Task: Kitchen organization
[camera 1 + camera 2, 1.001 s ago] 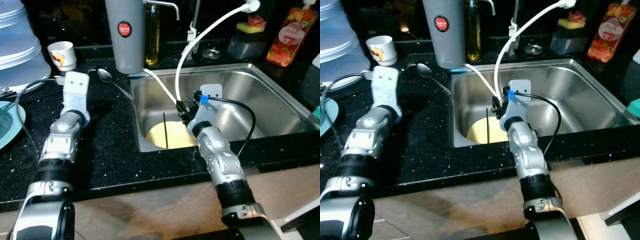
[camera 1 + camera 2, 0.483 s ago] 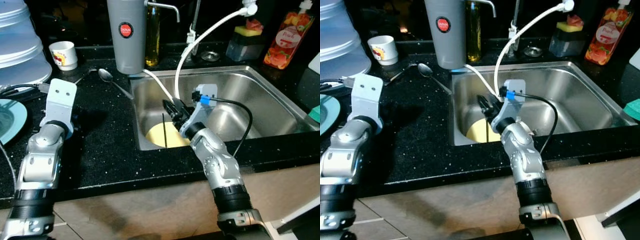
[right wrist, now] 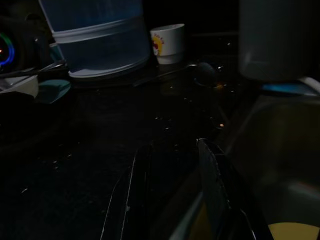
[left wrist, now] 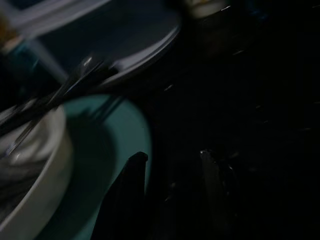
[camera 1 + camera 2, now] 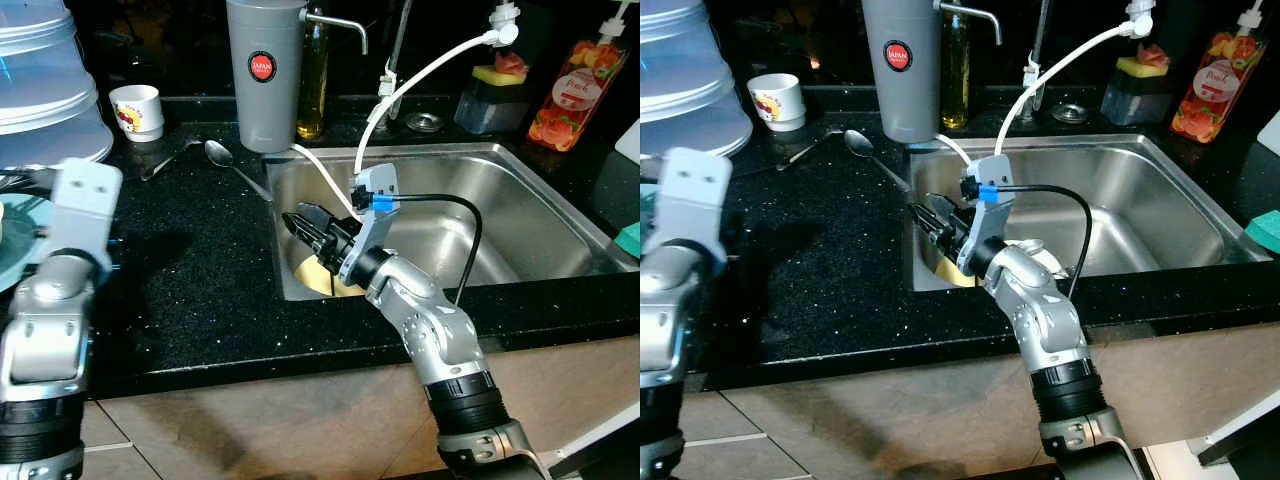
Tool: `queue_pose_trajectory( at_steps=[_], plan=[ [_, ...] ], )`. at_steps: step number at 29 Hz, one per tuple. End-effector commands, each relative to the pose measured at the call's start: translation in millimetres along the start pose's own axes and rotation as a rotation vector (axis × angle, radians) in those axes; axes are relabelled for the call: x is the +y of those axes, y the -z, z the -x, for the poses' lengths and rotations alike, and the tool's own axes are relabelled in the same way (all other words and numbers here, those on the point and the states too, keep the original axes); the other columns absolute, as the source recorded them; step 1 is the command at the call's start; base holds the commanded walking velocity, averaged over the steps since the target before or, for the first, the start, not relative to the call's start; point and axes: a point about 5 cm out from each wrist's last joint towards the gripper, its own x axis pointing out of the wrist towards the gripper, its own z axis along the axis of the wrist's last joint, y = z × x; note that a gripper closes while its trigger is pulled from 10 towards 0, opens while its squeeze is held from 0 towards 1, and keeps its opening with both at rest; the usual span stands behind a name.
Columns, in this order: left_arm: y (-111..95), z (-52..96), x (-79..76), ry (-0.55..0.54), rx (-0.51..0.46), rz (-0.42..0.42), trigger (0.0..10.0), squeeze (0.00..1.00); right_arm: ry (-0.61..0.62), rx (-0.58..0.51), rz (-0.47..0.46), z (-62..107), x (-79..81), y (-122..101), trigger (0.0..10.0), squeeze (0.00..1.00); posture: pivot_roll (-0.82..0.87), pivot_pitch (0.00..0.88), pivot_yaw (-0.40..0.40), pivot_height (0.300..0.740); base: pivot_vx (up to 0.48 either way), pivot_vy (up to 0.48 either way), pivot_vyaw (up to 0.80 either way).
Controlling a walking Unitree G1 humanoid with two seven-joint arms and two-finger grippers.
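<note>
The right gripper (image 5: 300, 222) is out over the near left corner of the sink (image 5: 520, 190), its two black fingers (image 3: 210, 180) parted with a clear gap and nothing held between them, tips pointing toward the black table (image 5: 200, 270). Just below and behind those fingers a yellow plate (image 5: 318, 277) lies on the sink floor, partly hidden by the wrist. Ahead of the fingertips, across the sink's rim, a spoon (image 5: 225, 160) rests on the table, and beyond it stands a small white cup (image 5: 137, 108); off to one side of the fingers rises a tall grey canister (image 5: 265, 75) with a red badge, and a white hose (image 5: 420, 80) arcs over the wrist. Over at the left gripper (image 4: 170, 165), the fingers are also apart and empty, hovering above the dark table right at the edge of a teal plate (image 4: 115, 150), with a white bowl (image 4: 35, 165) holding dark utensils just beside it.
</note>
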Motion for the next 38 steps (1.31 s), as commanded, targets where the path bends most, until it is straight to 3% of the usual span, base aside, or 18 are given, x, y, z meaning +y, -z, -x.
queue_pose_trajectory(
  at_steps=[1, 2, 3, 4, 10, 17, 18, 19, 21, 22, 24, 25, 27, 28, 38],
  plan=[
    [8.2, 2.1, 1.7, -0.026, 0.053, 0.04, 10.0, 0.0, -0.005, 0.023, 0.002, 1.7, 1.6, 3.1, 10.0, 0.0, 0.05, 0.078, -0.022, 0.74, 0.0, 0.0, 0.0],
    [11.3, 2.0, 5.4, -0.048, 0.067, 0.041, 10.0, 0.29, -0.003, 0.03, 0.004, 1.4, 1.2, 4.0, 10.0, 0.0, 0.05, 0.078, -0.022, 0.74, 0.0, 0.0, 0.0],
    [11.3, 2.0, 5.4, -0.048, 0.067, 0.041, 10.0, 0.29, -0.003, 0.03, 0.004, 1.4, 1.2, 4.0, 10.0, 0.0, 0.05, 0.078, -0.022, 0.74, 0.0, 0.0, 0.0],
    [13.0, 1.6, 8.7, -0.063, 0.07, 0.019, 10.0, 1.0, -0.002, 0.036, 0.006, 0.8, 0.5, 4.5, 10.0, 0.0, 0.04, 0.078, -0.022, 0.74, 0.0, 0.0, 0.0],
    [17.4, 1.4, 14.7, -0.088, 0.095, -0.086, 10.0, 1.0, 0.0, 0.049, 0.011, -0.2, -2.0, 4.7, 10.0, 0.0, 0.05, 0.078, -0.023, 0.74, 0.0, 0.0, 0.0],
    [26.3, 0.4, 17.1, -0.095, 0.161, -0.123, 10.0, 1.0, 0.006, 0.061, 0.014, -0.1, -3.8, 4.6, 10.0, 0.0, 0.04, 0.077, -0.021, 0.74, 0.0, 0.0, 0.0],
    [29.9, -0.3, 17.1, -0.089, 0.183, -0.118, 10.0, 0.1, 0.007, 0.063, 0.013, -0.3, -4.3, 4.6, 10.0, 0.0, 0.04, 0.077, -0.021, 0.74, 0.0, 0.0, 0.0],
    [34.7, -0.9, 15.8, -0.069, 0.21, -0.117, 10.0, 0.0, 0.01, 0.066, 0.012, -0.4, -5.1, 4.6, 10.0, 0.0, 0.04, 0.078, -0.021, 0.74, 0.0, 0.0, 0.0],
    [40.0, -1.3, 13.7, -0.043, 0.236, -0.122, 10.0, 0.0, 0.014, 0.071, 0.009, -0.3, -6.4, 4.7, 10.0, 0.0, 0.04, 0.078, -0.021, 0.74, 0.0, 0.0, 0.0],
    [42.4, -1.4, 12.7, -0.033, 0.248, -0.131, 8.1, 0.0, 0.017, 0.072, 0.004, -0.3, -7.2, 4.7, 10.0, 0.0, 0.04, 0.078, -0.021, 0.74, 0.0, 0.0, 0.0],
    [44.9, -1.5, 12.4, -0.028, 0.258, -0.146, 6.5, 0.0, 0.022, 0.073, -0.005, -0.4, -8.4, 4.5, 10.0, 0.0, 0.04, 0.078, -0.021, 0.74, 0.0, 0.0, 0.0],
    [45.9, -1.6, 12.5, -0.025, 0.264, -0.156, 4.3, 0.0, 0.024, 0.073, -0.008, -0.6, -8.9, 4.3, 10.0, 0.0, 0.04, 0.078, -0.021, 0.74, 0.0, 0.0, 0.0],
    [46.8, -1.7, 12.9, -0.024, 0.271, -0.163, 4.0, 0.0, 0.025, 0.073, -0.012, -0.8, -9.5, 4.0, 10.0, 0.0, 0.04, 0.078, -0.021, 0.74, 0.0, 0.0, 0.0],
    [47.6, -1.9, 13.9, -0.026, 0.273, -0.163, 0.0, 0.0, 0.027, 0.072, -0.014, -1.1, -10.0, 3.7, 10.0, 0.0, 0.04, 0.078, -0.021, 0.74, 0.0, 0.0, 0.0],
    [49.5, -3.8, 17.0, -0.028, 0.282, -0.169, 0.0, 0.0, 0.028, 0.08, -0.027, -2.7, -11.2, 4.5, 10.0, 0.0, 0.04, 0.078, -0.021, 0.74, 0.0, 0.0, 0.0]
  ],
)
